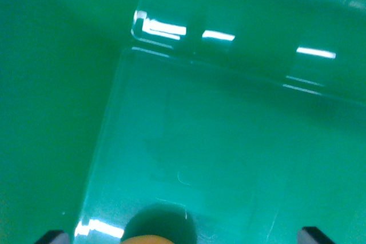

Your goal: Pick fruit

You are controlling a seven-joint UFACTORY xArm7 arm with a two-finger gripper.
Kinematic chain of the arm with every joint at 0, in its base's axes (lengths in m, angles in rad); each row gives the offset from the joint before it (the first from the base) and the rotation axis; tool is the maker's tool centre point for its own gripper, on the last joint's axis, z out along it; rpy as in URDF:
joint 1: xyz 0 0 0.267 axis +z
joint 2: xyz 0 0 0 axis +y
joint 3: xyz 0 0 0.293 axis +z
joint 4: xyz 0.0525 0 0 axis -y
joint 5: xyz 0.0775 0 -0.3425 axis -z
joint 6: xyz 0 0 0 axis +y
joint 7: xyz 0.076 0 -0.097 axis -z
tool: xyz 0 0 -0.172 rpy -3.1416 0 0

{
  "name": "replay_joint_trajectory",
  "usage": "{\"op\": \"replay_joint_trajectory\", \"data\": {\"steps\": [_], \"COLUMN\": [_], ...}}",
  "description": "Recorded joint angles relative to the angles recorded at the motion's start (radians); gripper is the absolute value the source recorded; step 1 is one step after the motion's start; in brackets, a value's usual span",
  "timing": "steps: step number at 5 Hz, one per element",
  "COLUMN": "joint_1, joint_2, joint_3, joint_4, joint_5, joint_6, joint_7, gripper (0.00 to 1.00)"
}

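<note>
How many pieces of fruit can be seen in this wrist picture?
1. Only the top of an orange fruit shows at the bottom edge, left of centre, in the green bin. Others may lie outside the picture.

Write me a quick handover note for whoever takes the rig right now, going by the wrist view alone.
End effector: only two dark fingertips show, at the bottom corners, set wide apart; looks open, nothing between them.
Fruit: an orange fruit peeks in at the bottom edge, mostly cut off, over its dark shadow.
Container: the inside of a green plastic bin, filling most of the view.
Done: the fruit still lies inside the bin.
Left: confirm the fruit's position before the next move.
</note>
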Motion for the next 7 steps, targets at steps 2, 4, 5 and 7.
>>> {"op": "replay_joint_trajectory", "data": {"steps": [2, 4, 5, 7], "joint_1": [0.0061, 0.0118, 0.0118, 0.0169], "joint_2": [0.011, 0.022, 0.022, 0.032], "joint_3": [0.007, 0.013, 0.013, 0.018], "joint_4": [-0.037, -0.071, -0.071, -0.102], "joint_5": [-0.0022, -0.0042, -0.0042, -0.006], "joint_6": [-0.04, -0.078, -0.078, -0.112], "joint_7": [-0.004, -0.009, -0.009, -0.012], "gripper": [0.0, 0.0, 0.0, 0.0]}}
